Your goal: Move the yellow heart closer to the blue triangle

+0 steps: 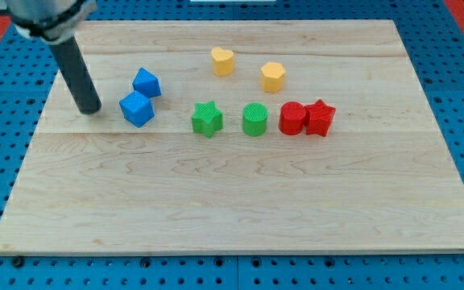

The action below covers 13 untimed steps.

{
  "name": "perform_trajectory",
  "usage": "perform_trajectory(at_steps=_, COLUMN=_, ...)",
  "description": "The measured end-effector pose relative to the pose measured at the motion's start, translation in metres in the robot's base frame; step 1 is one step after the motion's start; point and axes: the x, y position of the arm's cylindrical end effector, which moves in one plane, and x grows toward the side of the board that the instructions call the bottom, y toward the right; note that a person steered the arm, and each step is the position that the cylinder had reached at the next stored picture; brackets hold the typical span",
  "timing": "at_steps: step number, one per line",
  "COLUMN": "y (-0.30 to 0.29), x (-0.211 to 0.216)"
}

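The yellow heart (pixel 222 60) lies near the view's top, just left of centre. The blue triangle (pixel 146 82) lies to its left and a little lower, apart from it. A blue cube (pixel 137 108) sits just below the triangle, close to or touching it. My tip (pixel 92 109) rests on the board left of the blue cube, with a small gap between them. The rod slants up to the view's top left corner. The tip is far left of the yellow heart.
A yellow hexagon (pixel 273 76) lies right of the heart. Below runs a row: a green star (pixel 207 119), a green cylinder (pixel 254 119), and a red cylinder (pixel 292 118) touching a red star (pixel 321 118). The wooden board (pixel 232 209) lies on a blue pegboard.
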Motion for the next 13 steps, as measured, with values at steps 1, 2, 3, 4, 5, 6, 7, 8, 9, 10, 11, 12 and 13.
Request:
perform_trajectory(at_steps=1, y=0.022, x=0.005)
perform_trajectory(at_steps=2, y=0.023, x=0.005)
perform_trajectory(at_steps=3, y=0.05, x=0.005)
perform_trajectory(at_steps=4, y=0.043, x=0.006)
perform_trajectory(at_steps=5, y=-0.032, x=0.034)
perform_trajectory(at_steps=6, y=-0.062, x=-0.035)
perform_trajectory(at_steps=7, y=-0.033, x=-0.134)
perform_trajectory(at_steps=8, y=0.029, x=-0.204)
perform_trajectory(at_steps=9, y=0.111, x=-0.213)
perform_trajectory(at_steps=10, y=0.21, x=-0.207)
perform_trajectory(at_steps=11, y=0.243, x=-0.138)
perform_trajectory(at_steps=12, y=0.191, x=-0.122)
perform_trajectory(at_steps=13, y=0.144, x=-0.122)
